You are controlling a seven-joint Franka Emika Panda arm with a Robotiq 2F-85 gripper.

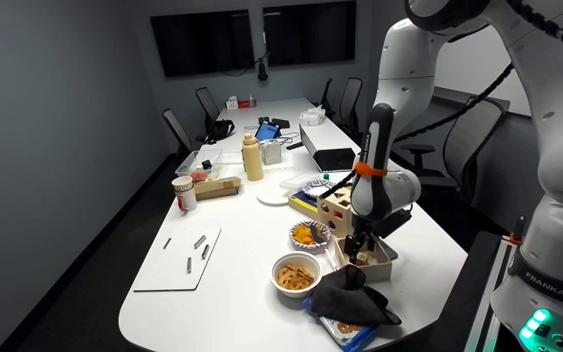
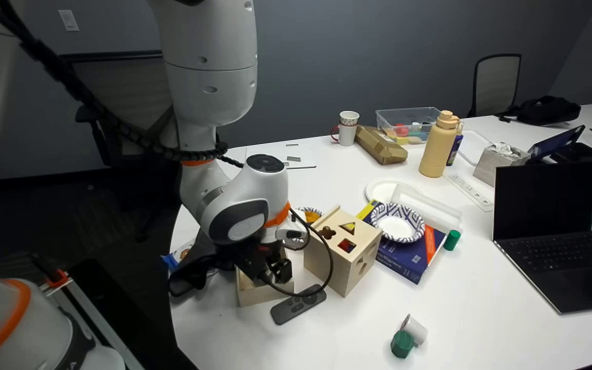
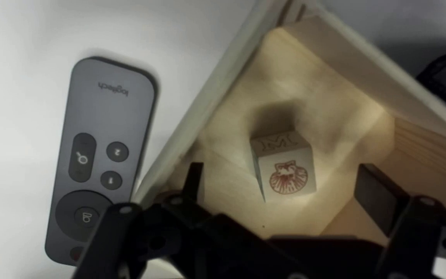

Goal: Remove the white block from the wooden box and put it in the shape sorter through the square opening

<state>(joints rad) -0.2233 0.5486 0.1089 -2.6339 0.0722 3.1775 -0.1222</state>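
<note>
White block (image 3: 287, 176): a small cube with a red-brown shell drawn on its top and a letter, maybe an M, on one side. It sits inside the wooden box (image 3: 347, 64), down on the box floor, with bare wood around it.

Hand (image 3: 282, 180): its two fingers (image 3: 376, 197) are spread wide and nothing is held. They hang over the box floor — one to each side of the block, with a gap on both sides in the wrist view.

Way from hand to block: the block lies between the fingertips, about in the middle, so the hand looks lined up side to side. I cannot tell how far below the tips it is.

Turn of the block: it is a cube, so there is no long side to follow. Its top looks turned a tiny bit from the fingers — a squeeze may twist it a little, I think.

Shape sorter (image 2: 342, 272): the taller wooden cube stands on the desk (image 2: 357, 318), just beside the box. Its square opening (image 2: 347, 246) is on top, with a clover hole (image 2: 327, 233) and a triangle hole (image 2: 348, 228) close by.

Gray Logitech remote (image 3: 99, 162): it lies on the desk near the box wall, outside the box.

Trip to the sorter: nothing is lifted yet. I guess the hand must pinch the block, then go straight up past the low walls.
</note>
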